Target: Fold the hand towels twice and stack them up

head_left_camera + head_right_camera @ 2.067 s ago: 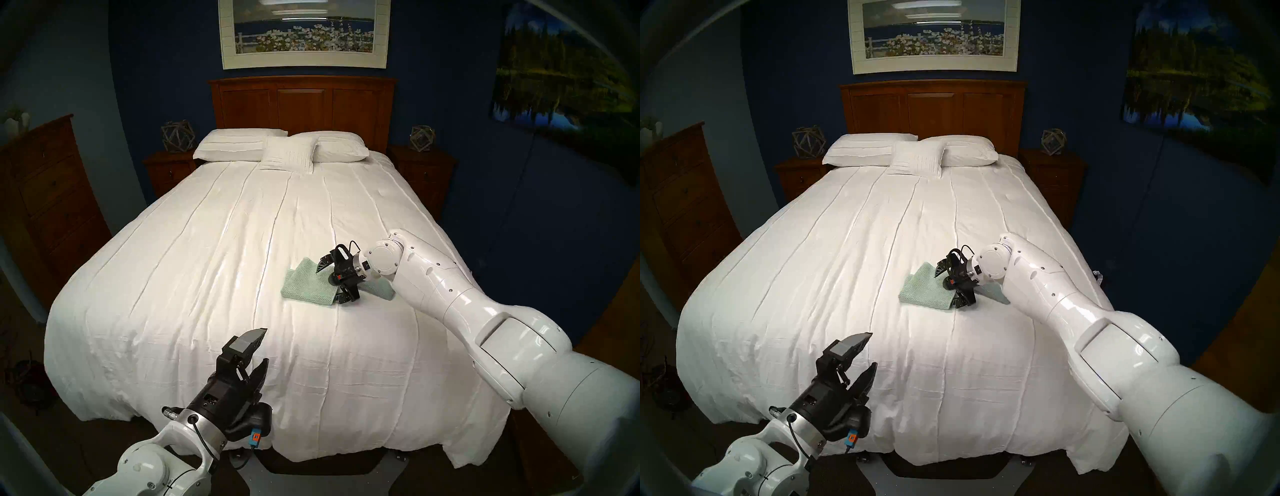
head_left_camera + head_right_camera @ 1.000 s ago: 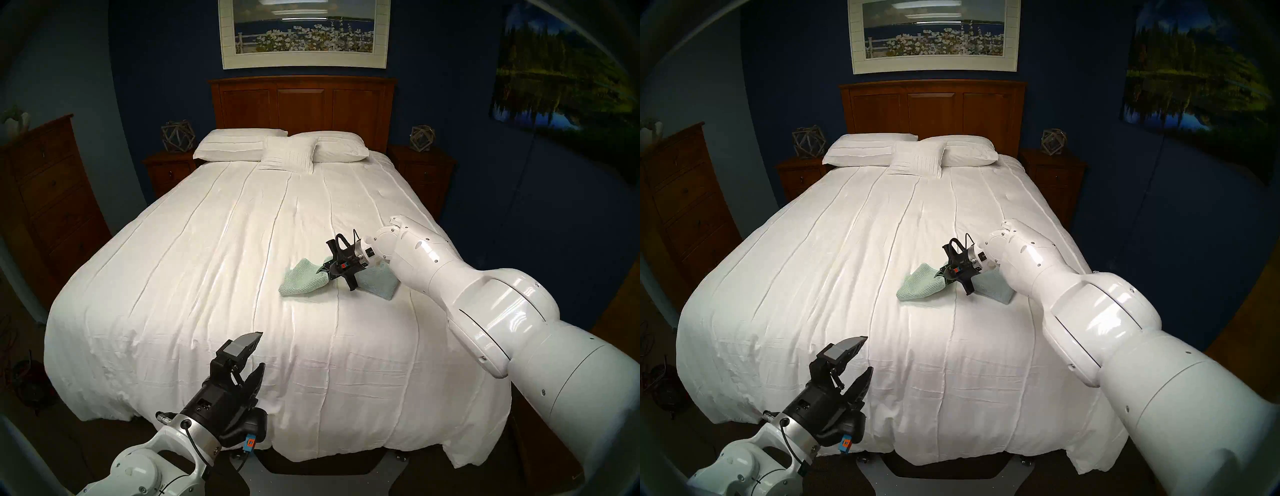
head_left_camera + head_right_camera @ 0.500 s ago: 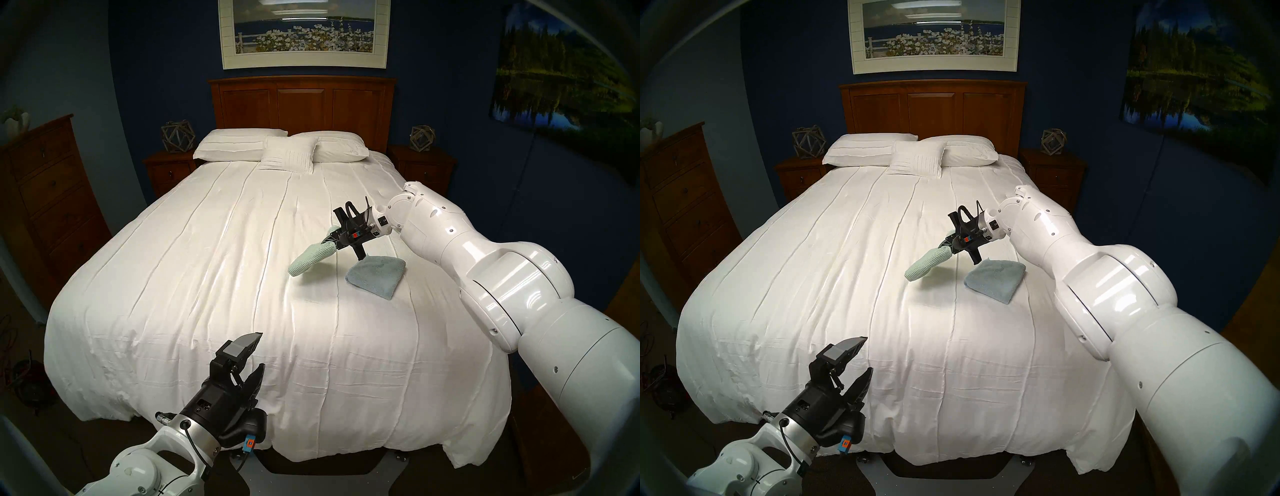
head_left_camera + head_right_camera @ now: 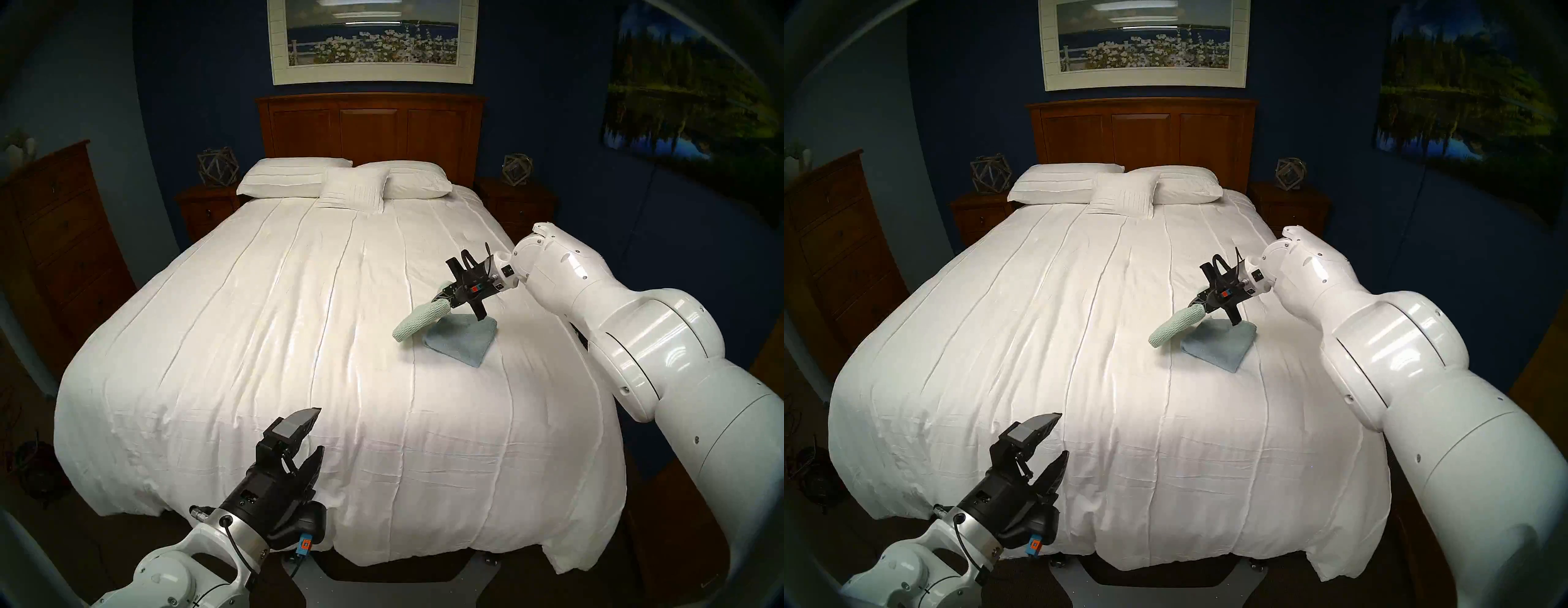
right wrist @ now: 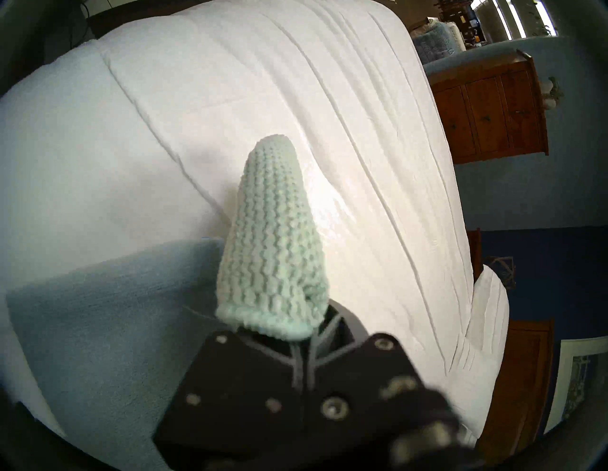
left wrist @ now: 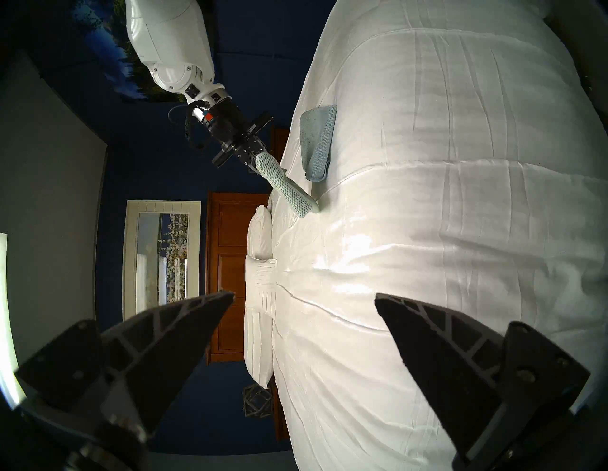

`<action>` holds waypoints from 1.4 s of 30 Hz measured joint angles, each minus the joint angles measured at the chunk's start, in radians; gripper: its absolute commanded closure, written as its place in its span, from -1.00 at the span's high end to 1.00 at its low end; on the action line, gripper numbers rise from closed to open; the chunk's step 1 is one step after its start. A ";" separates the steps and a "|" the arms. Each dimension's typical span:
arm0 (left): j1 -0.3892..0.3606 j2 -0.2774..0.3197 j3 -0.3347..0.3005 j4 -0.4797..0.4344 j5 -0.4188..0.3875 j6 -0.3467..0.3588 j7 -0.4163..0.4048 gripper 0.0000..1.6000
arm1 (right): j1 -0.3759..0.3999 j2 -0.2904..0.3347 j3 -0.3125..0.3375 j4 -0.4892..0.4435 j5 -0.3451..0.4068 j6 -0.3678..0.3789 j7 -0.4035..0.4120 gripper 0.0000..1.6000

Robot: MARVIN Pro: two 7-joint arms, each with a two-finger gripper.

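Note:
My right gripper [image 4: 446,297] is shut on the folded mint green waffle towel [image 4: 418,322] and holds it in the air, the towel hanging down to the left. It shows close up in the right wrist view [image 5: 273,243] and in the left wrist view [image 6: 286,187]. The folded light blue plush towel [image 4: 464,342] lies flat on the white bedspread [image 4: 254,339], just below and to the right of the held towel. My left gripper [image 4: 316,429] is open and empty, low over the foot of the bed.
White pillows [image 4: 343,182] lie at the wooden headboard [image 4: 369,127]. Nightstands [image 4: 208,210] stand on both sides, a tall dresser [image 4: 55,254] at the left. The right arm [image 4: 636,331] reaches in over the bed's right edge.
My right gripper shut on the mint green towel, lifted it off the bed and carried it right, over the blue towel's left edge. The left arm stayed still.

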 measured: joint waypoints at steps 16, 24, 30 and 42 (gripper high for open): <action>0.003 0.009 0.000 -0.003 -0.004 0.007 0.004 1.00 | -0.101 0.104 0.028 -0.154 0.093 -0.001 0.019 -1.00; 0.003 0.013 0.000 -0.003 -0.007 0.010 0.005 1.00 | -0.192 0.178 0.030 -0.258 0.127 -0.001 0.020 -1.00; 0.003 0.016 0.001 -0.003 -0.008 0.013 0.006 1.00 | -0.236 0.238 0.031 -0.343 0.135 0.008 0.022 -1.00; 0.003 0.021 0.003 -0.003 -0.011 0.017 0.008 1.00 | -0.322 0.335 0.063 -0.474 0.152 0.104 0.061 -1.00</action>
